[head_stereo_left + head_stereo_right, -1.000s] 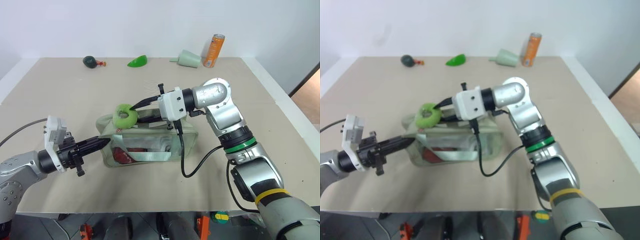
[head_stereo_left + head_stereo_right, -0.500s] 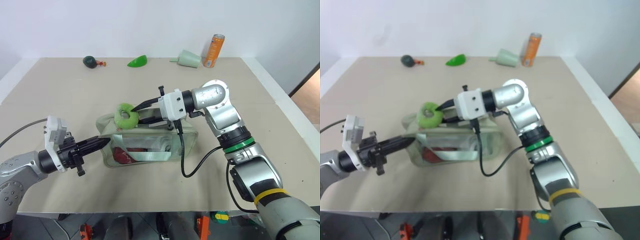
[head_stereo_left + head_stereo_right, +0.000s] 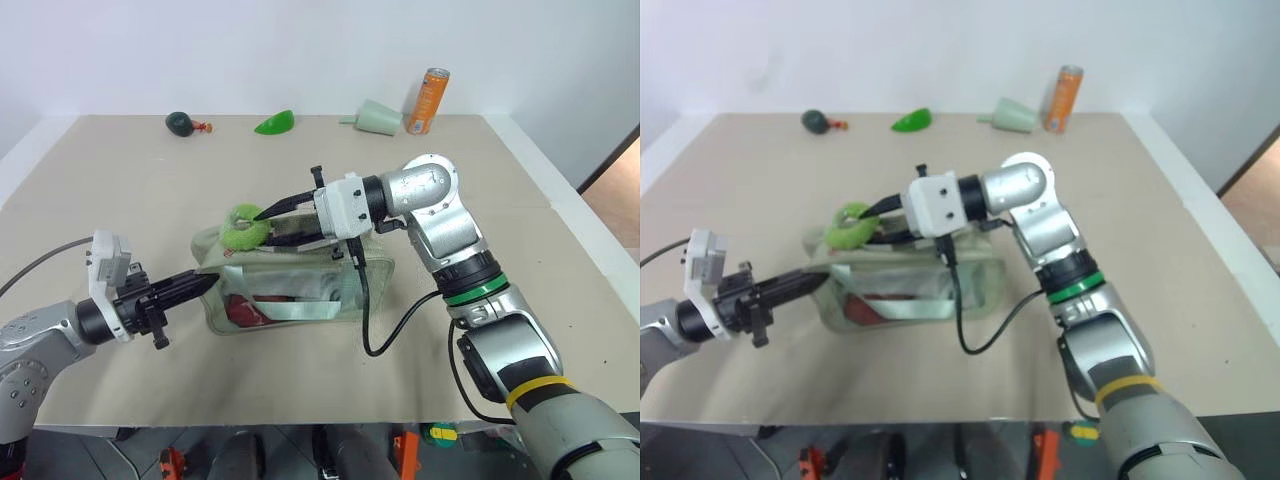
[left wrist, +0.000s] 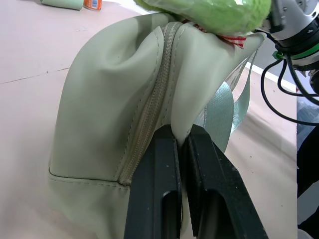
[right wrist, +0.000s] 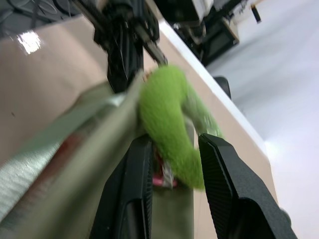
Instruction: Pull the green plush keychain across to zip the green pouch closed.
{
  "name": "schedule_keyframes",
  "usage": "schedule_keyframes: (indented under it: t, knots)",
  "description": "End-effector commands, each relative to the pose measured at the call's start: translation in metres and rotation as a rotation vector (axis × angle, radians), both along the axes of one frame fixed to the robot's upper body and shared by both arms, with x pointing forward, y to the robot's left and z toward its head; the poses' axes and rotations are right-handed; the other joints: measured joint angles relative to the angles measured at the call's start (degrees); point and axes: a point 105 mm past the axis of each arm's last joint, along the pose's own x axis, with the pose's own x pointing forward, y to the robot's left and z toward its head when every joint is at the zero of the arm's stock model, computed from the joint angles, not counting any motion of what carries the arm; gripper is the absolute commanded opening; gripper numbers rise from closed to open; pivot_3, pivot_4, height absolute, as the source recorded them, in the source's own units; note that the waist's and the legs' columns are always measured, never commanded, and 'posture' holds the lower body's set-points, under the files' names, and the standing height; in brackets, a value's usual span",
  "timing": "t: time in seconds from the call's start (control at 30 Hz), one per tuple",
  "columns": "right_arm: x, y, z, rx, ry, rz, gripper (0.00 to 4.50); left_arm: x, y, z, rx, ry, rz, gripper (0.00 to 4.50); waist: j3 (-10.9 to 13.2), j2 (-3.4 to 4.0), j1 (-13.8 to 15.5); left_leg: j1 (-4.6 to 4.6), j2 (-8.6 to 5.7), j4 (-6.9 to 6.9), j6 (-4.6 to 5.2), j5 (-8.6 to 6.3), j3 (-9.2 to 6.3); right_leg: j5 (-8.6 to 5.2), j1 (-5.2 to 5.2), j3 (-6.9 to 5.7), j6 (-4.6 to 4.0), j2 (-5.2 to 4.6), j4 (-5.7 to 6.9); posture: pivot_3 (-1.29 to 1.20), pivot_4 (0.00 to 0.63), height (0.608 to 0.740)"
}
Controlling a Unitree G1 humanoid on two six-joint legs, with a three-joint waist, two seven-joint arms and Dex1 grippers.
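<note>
At the table's centre lies one green pouch, its 9 o'clock end pinched tight in the left gripper. One green plush keychain sits on the pouch's top edge near that same end, flanked by the right gripper, whose fingers appear to close around the ring, though blur hides real contact.

Risks from here: soft plush may squash and slip free if the pull outruns the grip; the left pinch could lose the fabric, letting the pouch drag.

Along the 12 o'clock edge stand one orange can, one pale cone, one glossy green leaf shape and one dark ball.
</note>
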Motion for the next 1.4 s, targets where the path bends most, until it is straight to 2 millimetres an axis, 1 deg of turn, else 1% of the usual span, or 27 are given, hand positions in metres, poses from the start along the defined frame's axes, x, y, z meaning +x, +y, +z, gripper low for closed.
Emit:
schedule_keyframes:
  t: [0.03, 0.13, 0.43, 0.57, 0.73, 0.83, 1.0, 1.1, 1.27, 1.4]
  knots:
    - [-0.014, 0.001, 0.016, 0.053, -0.023, 0.066, 0.85, 0.001, 0.000, 0.000, -0.006, -0.004, 0.003, 0.00, 0.0, 0.00, 0.0, 0.00, 0.00, 0.00, 0.00, 0.00, 0.00, 0.00, 0.00, 0.00, 0.00, 0.00, 0.00, 0.00, 0.150, 0.740]
    - [-0.018, 0.003, 0.016, 0.060, -0.015, 0.084, 0.05, 0.001, 0.000, -0.001, -0.010, -0.002, 0.005, 0.00, 0.0, 0.00, 0.0, 0.00, 0.00, 0.00, 0.00, 0.00, 0.00, 0.00, 0.00, -0.01, 0.00, 0.00, 0.00, 0.00, 0.150, 0.740]
    - [-0.018, 0.004, 0.015, 0.049, -0.016, 0.087, 0.05, 0.002, 0.000, 0.000, -0.014, -0.010, 0.012, 0.00, 0.0, 0.00, 0.0, 0.00, 0.00, 0.01, 0.00, 0.00, -0.01, 0.00, 0.00, -0.01, 0.00, 0.00, 0.00, 0.00, 0.150, 0.740]
    - [-0.014, 0.001, 0.012, 0.030, -0.025, 0.068, 0.05, 0.002, -0.001, 0.000, -0.016, -0.012, 0.012, 0.00, 0.0, 0.00, 0.0, 0.00, 0.00, 0.00, 0.00, 0.00, 0.00, 0.00, 0.00, -0.01, 0.00, -0.01, 0.00, 0.00, 0.150, 0.740]
    - [-0.008, -0.005, 0.015, 0.031, -0.026, 0.035, 0.05, 0.002, -0.001, -0.001, -0.018, -0.011, 0.013, 0.00, 0.0, 0.00, 0.0, 0.00, -0.01, 0.00, 0.00, 0.00, 0.00, 0.00, 0.00, -0.01, 0.00, -0.01, 0.00, 0.00, 0.150, 0.740]
    - [-0.002, -0.012, 0.018, 0.032, -0.030, -0.005, 0.05, 0.002, -0.002, -0.001, -0.019, -0.011, 0.011, 0.00, 0.0, 0.00, 0.0, 0.00, -0.01, 0.00, 0.00, 0.00, 0.00, 0.00, 0.00, 0.00, 0.00, -0.01, 0.00, 0.00, 0.150, 0.740]
    - [-0.001, -0.025, 0.006, -0.032, -0.012, -0.033, 0.05, 0.002, -0.003, -0.001, -0.018, -0.011, 0.009, 0.00, 0.0, 0.00, 0.0, -0.01, -0.01, 0.00, 0.00, 0.00, 0.00, 0.00, 0.00, 0.00, 0.00, -0.01, 0.00, 0.00, 0.150, 0.740]
    - [0.000, -0.037, 0.009, -0.036, 0.001, -0.059, 0.05, 0.002, -0.003, -0.001, -0.018, -0.011, 0.008, 0.00, 0.0, 0.00, 0.0, -0.01, -0.01, 0.00, 0.00, 0.00, 0.00, 0.00, 0.00, 0.00, 0.00, -0.01, -0.01, 0.00, 0.150, 0.740]
    - [0.006, -0.058, 0.018, -0.024, -0.001, -0.139, 0.05, 0.002, -0.002, -0.002, -0.016, -0.009, 0.010, 0.00, 0.0, 0.00, 0.0, -0.01, -0.02, 0.01, 0.00, 0.00, 0.01, 0.00, 0.00, 0.01, 0.00, -0.01, -0.01, 0.00, 0.150, 0.740]
    - [0.010, -0.067, 0.021, -0.021, -0.006, -0.186, 0.05, 0.002, -0.002, -0.002, -0.017, -0.007, 0.007, 0.00, 0.0, 0.00, 0.0, -0.01, -0.02, 0.00, 0.00, 0.00, 0.01, 0.00, 0.00, 0.01, 0.00, -0.01, -0.01, 0.00, 0.150, 0.740]
